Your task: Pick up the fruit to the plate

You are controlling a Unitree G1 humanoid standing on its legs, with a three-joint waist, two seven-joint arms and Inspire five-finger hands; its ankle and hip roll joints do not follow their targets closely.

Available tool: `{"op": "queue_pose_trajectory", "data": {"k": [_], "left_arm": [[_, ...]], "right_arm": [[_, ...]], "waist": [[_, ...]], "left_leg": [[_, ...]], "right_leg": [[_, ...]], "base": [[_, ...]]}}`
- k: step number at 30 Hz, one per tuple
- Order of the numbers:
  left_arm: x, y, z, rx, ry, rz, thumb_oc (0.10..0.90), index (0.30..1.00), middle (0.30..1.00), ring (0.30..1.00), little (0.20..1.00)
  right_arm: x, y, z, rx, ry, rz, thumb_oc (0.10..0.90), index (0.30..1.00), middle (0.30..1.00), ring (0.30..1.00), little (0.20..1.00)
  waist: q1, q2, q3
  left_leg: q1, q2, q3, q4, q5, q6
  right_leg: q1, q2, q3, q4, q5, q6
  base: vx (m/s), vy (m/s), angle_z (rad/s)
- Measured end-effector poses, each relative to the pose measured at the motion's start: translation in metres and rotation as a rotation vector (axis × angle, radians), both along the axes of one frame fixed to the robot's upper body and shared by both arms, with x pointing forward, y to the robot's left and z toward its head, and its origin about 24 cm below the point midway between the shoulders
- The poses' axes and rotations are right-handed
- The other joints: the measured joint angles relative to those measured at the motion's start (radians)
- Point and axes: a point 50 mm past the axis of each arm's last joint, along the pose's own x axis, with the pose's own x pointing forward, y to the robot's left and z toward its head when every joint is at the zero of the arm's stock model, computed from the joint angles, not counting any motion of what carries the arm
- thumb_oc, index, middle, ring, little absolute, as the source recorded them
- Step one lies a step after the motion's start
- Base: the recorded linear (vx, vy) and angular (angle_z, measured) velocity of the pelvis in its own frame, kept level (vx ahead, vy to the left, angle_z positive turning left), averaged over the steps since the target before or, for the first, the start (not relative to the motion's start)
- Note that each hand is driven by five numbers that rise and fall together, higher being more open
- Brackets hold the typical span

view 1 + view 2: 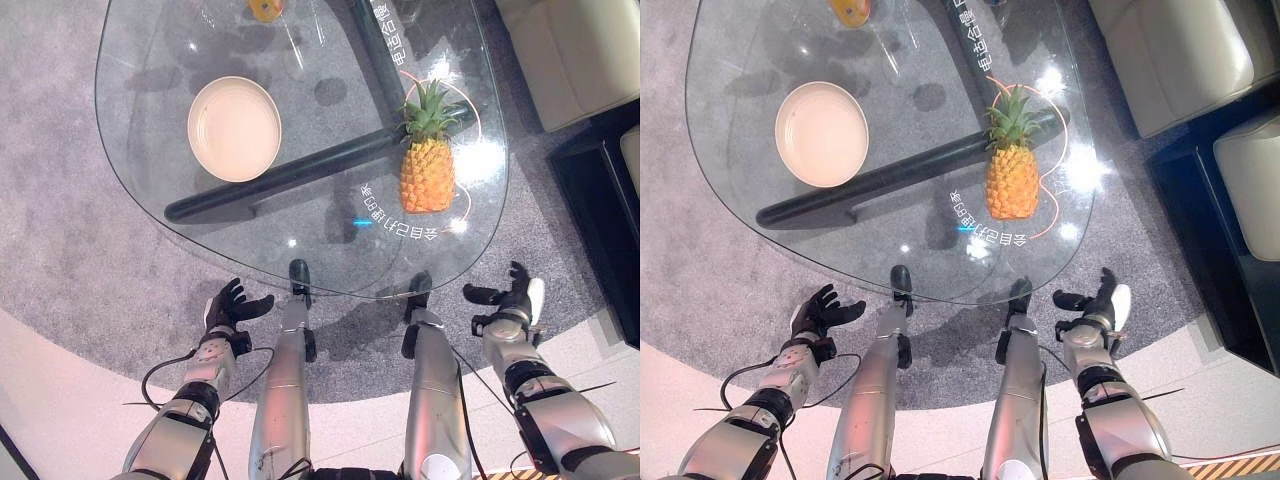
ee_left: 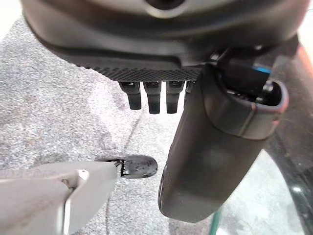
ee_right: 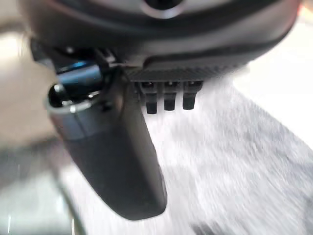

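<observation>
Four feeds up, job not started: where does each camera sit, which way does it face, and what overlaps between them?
Left eye view: on the head, looking down at the glass table, plate, pineapple; left hand and right hand open near the table's near edge.
Right eye view: same head, same scene from slightly aside.
Left wrist view: along the left hand's fingers and thumb toward the grey carpet.
Right wrist view: along the right hand's thumb, carpet beyond.
Shared: both eye views show the table; both wrist views show carpet.
</observation>
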Motion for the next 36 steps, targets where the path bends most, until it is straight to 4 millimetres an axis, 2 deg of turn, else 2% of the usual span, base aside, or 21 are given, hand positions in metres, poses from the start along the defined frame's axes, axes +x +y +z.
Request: {"op": "queue_pose_trajectory", "data": {"k": [4,7,12,15,20,24,29,32,36], "left_arm": [[-0.001,-0.003,-0.001,0.014,0.005,-0.023,0.8,0.9,0.9,0.9,0.9],[0.001,-0.003,0.001,0.012,-0.009,-0.027,0.8,0.9,0.9,0.9,0.9],[0.005,-0.007,0.007,-0.007,-0.048,-0.024,0.8,0.9,0.9,0.9,0.9],[0.006,-0.006,0.008,-0.011,-0.057,-0.018,0.8,0.9,0.9,0.9,0.9],[0.006,-0.006,0.008,-0.012,-0.063,-0.014,0.8,0.9,0.9,0.9,0.9],[0.004,-0.006,0.008,-0.012,-0.062,-0.005,0.8,0.9,0.9,0.9,0.9],[0.003,-0.008,0.006,-0.016,-0.063,0.0,0.8,0.9,0.9,0.9,0.9],[0.002,-0.012,0.004,-0.025,-0.064,-0.001,0.8,0.9,0.9,0.9,0.9],[0.0,-0.015,0.002,-0.034,-0.058,-0.004,0.8,0.9,0.9,0.9,0.9]], "right_arm": [[0.005,-0.014,0.034,-0.029,-0.166,-0.141,0.8,0.9,0.9,0.9,0.9],[0.012,-0.009,0.063,-0.055,-0.308,-0.18,0.8,0.9,0.9,0.9,0.9],[0.02,0.012,0.104,-0.11,-0.511,-0.183,0.8,0.9,0.9,0.9,0.9],[0.021,0.021,0.121,-0.17,-0.592,-0.165,0.8,0.9,0.9,0.9,0.9],[0.02,0.048,0.148,-0.277,-0.726,-0.029,0.8,0.9,0.9,0.9,0.9],[0.015,0.079,0.158,-0.329,-0.779,0.135,0.8,0.9,0.9,0.9,0.9],[0.013,0.116,0.151,-0.335,-0.757,0.342,0.8,0.9,0.9,0.9,0.9],[0.011,0.127,0.142,-0.334,-0.717,0.438,0.8,0.9,0.9,0.9,0.9],[0.012,0.13,0.136,-0.339,-0.662,0.489,0.8,0.9,0.9,0.9,0.9]], "waist": [[-0.001,0.0,0.0],[-0.004,0.0,0.0],[-0.003,-0.005,0.003],[-0.003,-0.008,0.005],[-0.007,-0.008,0.005],[-0.012,-0.008,0.005],[-0.026,-0.008,0.005],[-0.03,-0.008,0.005],[-0.032,-0.008,0.005]], "left_leg": [[-0.002,0.0,0.0,-0.003,0.0,0.0],[-0.015,-0.001,-0.003,-0.003,0.003,-0.004],[-0.028,-0.002,-0.004,-0.004,0.003,-0.004],[-0.028,-0.004,-0.005,-0.005,0.003,-0.004],[-0.028,-0.008,-0.005,-0.005,0.003,-0.003],[-0.028,-0.008,-0.004,-0.006,0.003,-0.003],[-0.028,-0.009,-0.004,-0.008,0.002,-0.003],[-0.028,-0.009,-0.003,-0.008,0.002,-0.002],[-0.027,-0.009,-0.003,-0.008,0.002,-0.002]], "right_leg": [[0.0,0.0,-0.002,-0.01,0.0,0.0],[-0.009,0.0,-0.005,-0.01,0.002,-0.001],[-0.021,-0.001,-0.006,-0.014,0.004,0.0],[-0.021,-0.004,-0.009,-0.014,0.004,0.0],[-0.021,-0.007,-0.009,-0.014,0.004,0.0],[-0.021,-0.008,-0.008,-0.016,0.004,0.0],[-0.021,-0.008,-0.008,-0.016,0.004,0.001],[-0.021,-0.008,-0.007,-0.016,0.003,0.001],[-0.022,-0.008,-0.006,-0.015,0.003,0.002]], "base": [[-0.01,0.005,0.0],[-0.02,0.022,0.0],[-0.02,0.022,0.0],[0.0,0.0,0.0],[-0.01,0.043,0.01],[0.01,0.03,0.0],[0.0,0.0,0.0],[0.0,0.0,0.0],[0.0,0.0,0.0]]}}
